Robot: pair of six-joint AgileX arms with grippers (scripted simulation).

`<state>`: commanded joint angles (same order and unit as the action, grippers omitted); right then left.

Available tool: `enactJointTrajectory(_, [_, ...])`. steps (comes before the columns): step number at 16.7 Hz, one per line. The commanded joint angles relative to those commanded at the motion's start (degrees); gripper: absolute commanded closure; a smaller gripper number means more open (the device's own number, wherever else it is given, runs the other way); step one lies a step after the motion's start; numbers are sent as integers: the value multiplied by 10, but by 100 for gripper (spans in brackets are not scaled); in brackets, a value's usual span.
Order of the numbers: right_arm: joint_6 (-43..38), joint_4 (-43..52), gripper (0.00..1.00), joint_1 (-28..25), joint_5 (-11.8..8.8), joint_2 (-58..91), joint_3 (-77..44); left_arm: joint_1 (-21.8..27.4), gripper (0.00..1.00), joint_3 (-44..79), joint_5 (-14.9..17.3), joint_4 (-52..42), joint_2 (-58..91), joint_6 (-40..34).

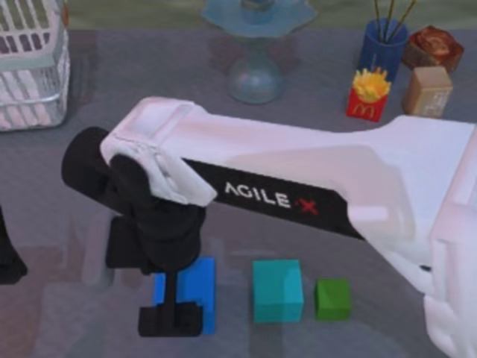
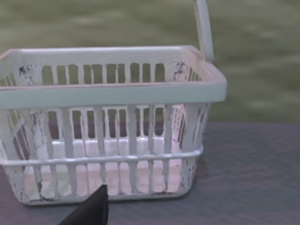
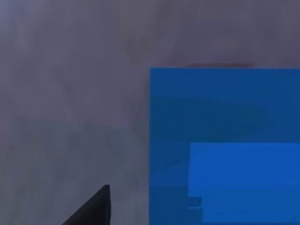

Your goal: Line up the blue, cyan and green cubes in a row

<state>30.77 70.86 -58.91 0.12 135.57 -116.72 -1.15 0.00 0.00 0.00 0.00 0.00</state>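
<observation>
Near the bench's front edge, the right hand (image 1: 173,317) hovers over the blue cube (image 1: 200,287); its grip cannot be told. Cyan cube (image 1: 277,291) and green cube (image 1: 332,299) sit alongside.

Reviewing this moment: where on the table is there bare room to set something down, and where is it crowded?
Bare patches: the strip between the white basket and the glass stand, and the near edge right of the green cube. Crowded: the far right corner with the cup, fries box and two boxes; and the near row, where the right pincer is at the blue cube beside the cyan cube.
</observation>
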Motion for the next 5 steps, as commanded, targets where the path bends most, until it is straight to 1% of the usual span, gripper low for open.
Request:
enactJointTrajectory(3, [0, 65, 0, -1, 0, -8, -54, 0, 0, 0, 0, 0, 0, 0])
enactJointTrajectory(5, [0, 79, 0, -1, 1, -11, -68, 0, 0, 0, 0, 0, 0, 0])
